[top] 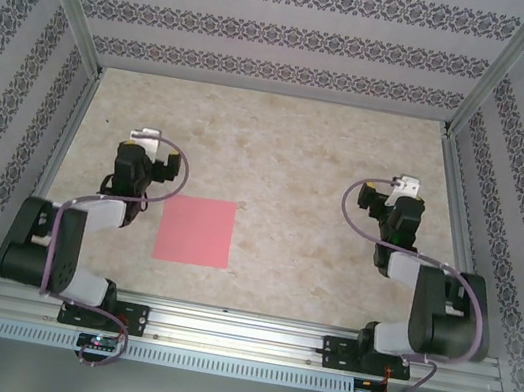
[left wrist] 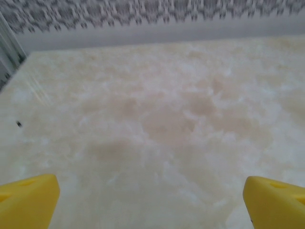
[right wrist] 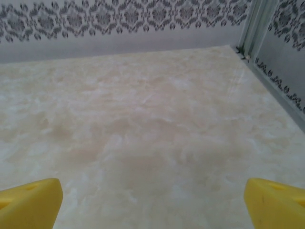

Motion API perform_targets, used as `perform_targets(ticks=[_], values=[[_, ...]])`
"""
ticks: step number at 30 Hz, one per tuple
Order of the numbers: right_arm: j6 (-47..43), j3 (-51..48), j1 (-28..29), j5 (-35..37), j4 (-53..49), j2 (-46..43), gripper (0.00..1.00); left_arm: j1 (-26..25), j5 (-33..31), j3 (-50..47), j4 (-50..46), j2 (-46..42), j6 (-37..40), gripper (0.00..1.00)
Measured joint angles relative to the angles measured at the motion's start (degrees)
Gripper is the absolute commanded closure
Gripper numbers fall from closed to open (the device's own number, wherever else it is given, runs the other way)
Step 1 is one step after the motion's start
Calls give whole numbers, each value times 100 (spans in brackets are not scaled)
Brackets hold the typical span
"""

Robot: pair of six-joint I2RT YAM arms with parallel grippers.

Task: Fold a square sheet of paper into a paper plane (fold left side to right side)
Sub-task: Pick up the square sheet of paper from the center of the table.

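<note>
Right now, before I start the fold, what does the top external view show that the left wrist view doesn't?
Top external: the square sheet of paper lying flat, unfolded, just right of the left arm, plus the right arm. Left wrist: close-up of the left pincer, its yellow fingertips spread wide. Both: marbled table and patterned back wall.

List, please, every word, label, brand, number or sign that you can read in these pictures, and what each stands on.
None can be read. The flat square sheet of pink-red paper is blank, the grey-patterned walls carry only ornament, and any marking on the black arm bases is too small to tell.
</note>
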Motion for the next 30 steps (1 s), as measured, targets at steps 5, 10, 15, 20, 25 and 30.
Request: perform_targets(ticks=[5,10,15,20,25,30], values=[[610,866,50,-59,-1545,-1023,2,2,151,1274,-1912,-927,-1244,0],[1526,1578,929,-98,-2894,-1252,2,-33,1237,1766,-3390,-894,-2485,12],[2330,1954,2798,131,-3711,-673,16,-540,1952,1504,-4697,-468,-3106,21],[2894,2549,4087,258,-4135,503,25,-1349,1974,1062,-5425,-511,-3471,30],[3283,3202,4763,358,-4343,1613,28,-1478,1937,643,-5661,-551,-3762,40],[3473,3742,5062,372,-4520,2321,27,-1585,1921,520,-5851,-610,-3807,40]])
